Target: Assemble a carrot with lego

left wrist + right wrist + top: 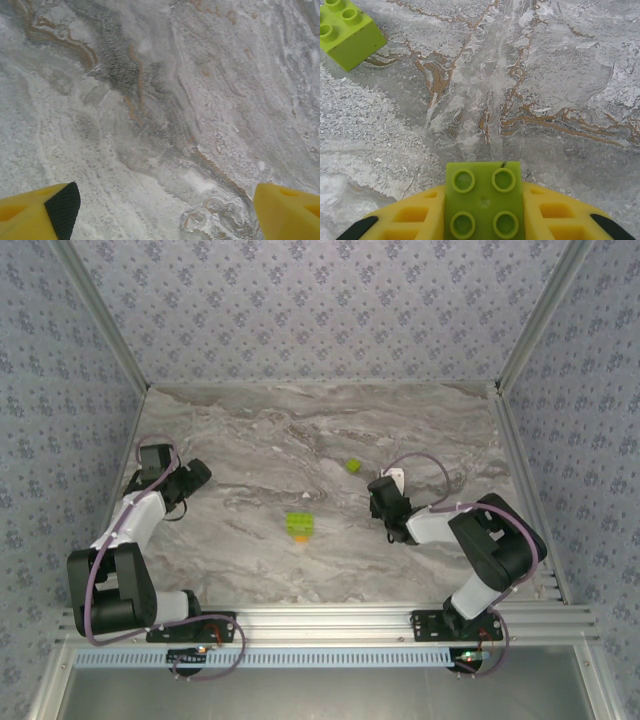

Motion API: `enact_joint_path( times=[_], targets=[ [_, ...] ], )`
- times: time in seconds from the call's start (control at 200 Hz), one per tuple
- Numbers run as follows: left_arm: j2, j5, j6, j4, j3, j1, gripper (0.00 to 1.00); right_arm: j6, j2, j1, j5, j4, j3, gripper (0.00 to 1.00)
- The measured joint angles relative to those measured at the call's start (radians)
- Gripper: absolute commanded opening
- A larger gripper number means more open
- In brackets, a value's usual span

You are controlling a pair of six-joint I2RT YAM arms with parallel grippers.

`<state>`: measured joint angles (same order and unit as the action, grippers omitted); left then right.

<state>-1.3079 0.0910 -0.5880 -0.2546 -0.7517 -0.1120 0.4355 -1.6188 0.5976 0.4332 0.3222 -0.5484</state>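
Note:
My right gripper [484, 212] is shut on a lime-green four-stud lego brick [484, 192], held studs-up between its yellow fingers just above the marble table. A second loose lime-green brick [347, 32] lies ahead of it to the left, and it shows as the green brick [352, 466] behind the right gripper [381, 498]. At the table's middle sits a small stack [299, 525] of lime-green bricks with a bit of orange at its near edge. My left gripper [192, 475] is far off at the left, open [167, 212], with bare marble between its fingers.
Patterned walls close the table [250, 570] on the left, back and right. An aluminium rail [330, 620] with both arm bases runs along the near edge.

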Motion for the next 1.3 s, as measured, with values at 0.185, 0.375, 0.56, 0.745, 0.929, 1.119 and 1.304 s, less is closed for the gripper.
enact_joint_path(
  times=[0.185,0.375,0.56,0.745,0.929,1.119,1.304],
  targets=[
    [0.163,0.019,0.077,0.077,0.090,0.151,0.90,-0.005,0.039,0.016,-0.021,-0.043,0.013,0.28],
    [0.483,0.024,0.174,0.151,0.259,0.317,0.95,-0.030,0.110,0.025,-0.069,-0.140,0.022,0.28],
    [0.803,0.026,0.199,0.083,0.410,0.454,0.97,-0.060,0.133,0.025,-0.101,-0.181,0.020,0.28],
    [0.934,0.037,0.200,0.031,0.428,0.592,0.97,-0.063,0.131,0.027,-0.127,-0.189,0.012,0.28],
    [0.829,0.011,0.204,-0.029,0.428,0.797,0.98,-0.062,0.110,0.050,-0.135,-0.189,-0.013,0.28],
    [0.676,0.006,0.224,-0.021,0.419,0.859,0.97,-0.063,0.077,0.072,-0.135,-0.187,-0.033,0.28],
    [0.525,0.006,0.261,0.040,0.387,0.885,0.97,-0.063,0.053,0.082,-0.135,-0.185,-0.058,0.28]
  ],
)
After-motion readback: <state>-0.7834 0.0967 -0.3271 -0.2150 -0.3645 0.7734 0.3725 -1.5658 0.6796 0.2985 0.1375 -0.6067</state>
